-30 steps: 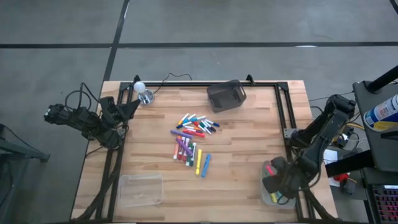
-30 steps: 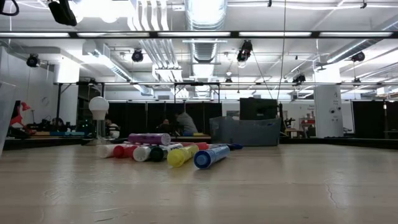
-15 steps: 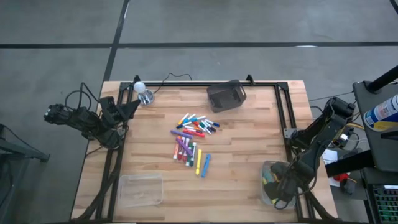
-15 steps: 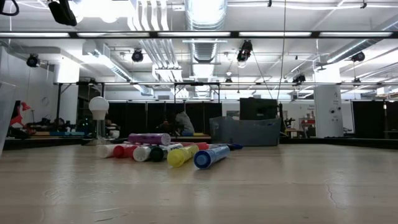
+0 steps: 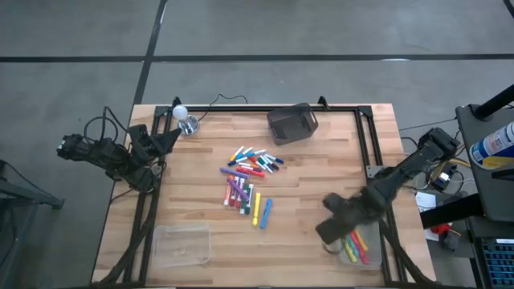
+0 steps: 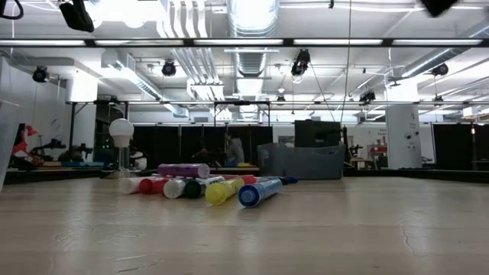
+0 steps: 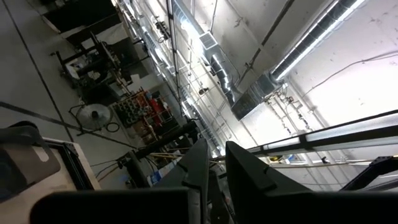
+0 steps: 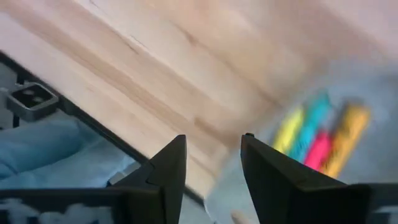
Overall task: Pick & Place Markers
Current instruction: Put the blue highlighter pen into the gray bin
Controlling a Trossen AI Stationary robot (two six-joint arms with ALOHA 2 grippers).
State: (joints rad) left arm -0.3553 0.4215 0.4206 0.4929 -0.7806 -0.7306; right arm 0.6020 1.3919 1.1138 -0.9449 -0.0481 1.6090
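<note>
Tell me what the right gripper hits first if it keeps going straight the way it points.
Probably the bare wooden table: the right gripper holds nothing and aims down at it, with the tray's markers off to one side. Depth is unclear.

The table is being lit evenly and brightly from above, with only faint shadows being cast beside the markers. In the low view, strong glare is being thrown by ceiling lights above the table, and the near tabletop is being rendered out of focus. The right gripper is being smeared by motion blur. The right wrist view is being blurred throughout.
</note>
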